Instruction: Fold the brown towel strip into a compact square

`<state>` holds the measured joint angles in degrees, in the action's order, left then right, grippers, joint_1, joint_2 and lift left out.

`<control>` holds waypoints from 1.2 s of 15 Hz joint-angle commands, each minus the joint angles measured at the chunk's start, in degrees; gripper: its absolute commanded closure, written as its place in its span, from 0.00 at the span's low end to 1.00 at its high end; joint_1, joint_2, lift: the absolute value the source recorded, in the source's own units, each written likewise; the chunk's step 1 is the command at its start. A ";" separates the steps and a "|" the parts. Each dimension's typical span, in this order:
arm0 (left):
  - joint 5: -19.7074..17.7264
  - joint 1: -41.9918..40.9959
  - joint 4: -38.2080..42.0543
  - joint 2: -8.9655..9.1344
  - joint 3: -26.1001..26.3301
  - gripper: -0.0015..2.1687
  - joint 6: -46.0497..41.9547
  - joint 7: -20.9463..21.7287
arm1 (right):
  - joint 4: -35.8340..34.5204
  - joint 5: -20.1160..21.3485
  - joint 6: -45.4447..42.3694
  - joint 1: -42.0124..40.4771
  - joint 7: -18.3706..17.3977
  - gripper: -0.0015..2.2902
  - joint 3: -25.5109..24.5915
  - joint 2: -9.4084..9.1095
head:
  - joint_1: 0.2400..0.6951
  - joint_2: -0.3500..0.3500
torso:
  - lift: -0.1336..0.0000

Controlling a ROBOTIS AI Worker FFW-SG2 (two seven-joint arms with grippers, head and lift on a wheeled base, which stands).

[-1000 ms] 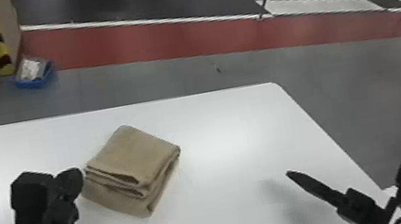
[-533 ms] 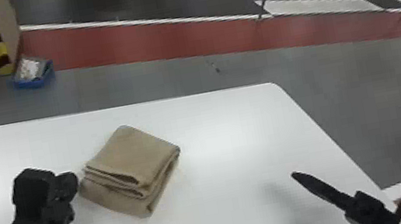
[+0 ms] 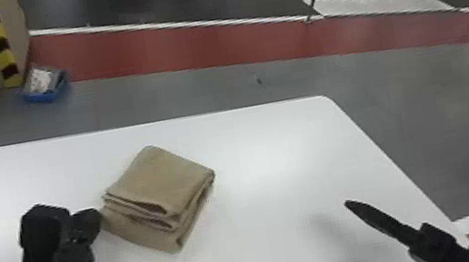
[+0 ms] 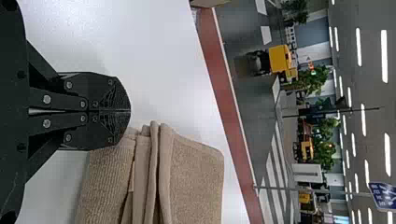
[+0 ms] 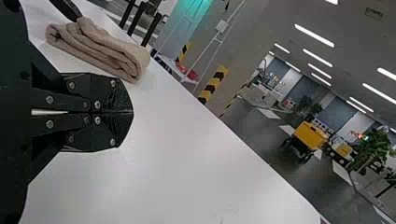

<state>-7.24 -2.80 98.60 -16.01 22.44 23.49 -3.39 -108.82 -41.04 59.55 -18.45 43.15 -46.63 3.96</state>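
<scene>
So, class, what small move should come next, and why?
Probably ease the black left gripper back from the folded brown cloth towel: the gripper's fingers are shut with nothing between them, and the towel already lies in a compact, roughly square stack.

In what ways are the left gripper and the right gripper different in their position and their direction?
The left gripper is close beside the folded brown towel, while the right gripper is well away from it, over the right part of the white table.
The left gripper points forward and rightward; the right gripper points forward and leftward.
Both are black, closed and holding nothing.
</scene>
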 commanded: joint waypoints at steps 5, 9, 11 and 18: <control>-1.29 -3.26 3.71 0.01 1.20 0.95 0.03 0.58 | 0.19 0.00 0.00 0.08 0.09 0.88 -0.04 0.08 | 1.00 0.00 | 0.07; -2.34 -8.09 9.95 -0.17 0.67 0.95 1.61 2.16 | 0.54 -0.09 0.00 0.17 0.18 0.88 -0.04 0.08 | 1.00 0.00 | 0.07; -2.08 -9.24 11.62 -0.17 0.67 0.95 1.43 1.90 | 0.45 -0.53 0.53 0.17 0.18 0.88 -0.13 -0.01 | 1.00 0.00 | 0.07; -1.11 -2.56 3.27 0.54 0.50 0.95 -0.32 0.23 | -1.48 -1.58 1.41 -2.03 1.32 0.88 -2.59 -0.80 | 1.00 0.00 | 0.07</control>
<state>-8.49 -6.98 104.34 -15.69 22.54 23.73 -3.06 -109.84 -42.60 60.59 -20.27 44.33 -48.79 3.39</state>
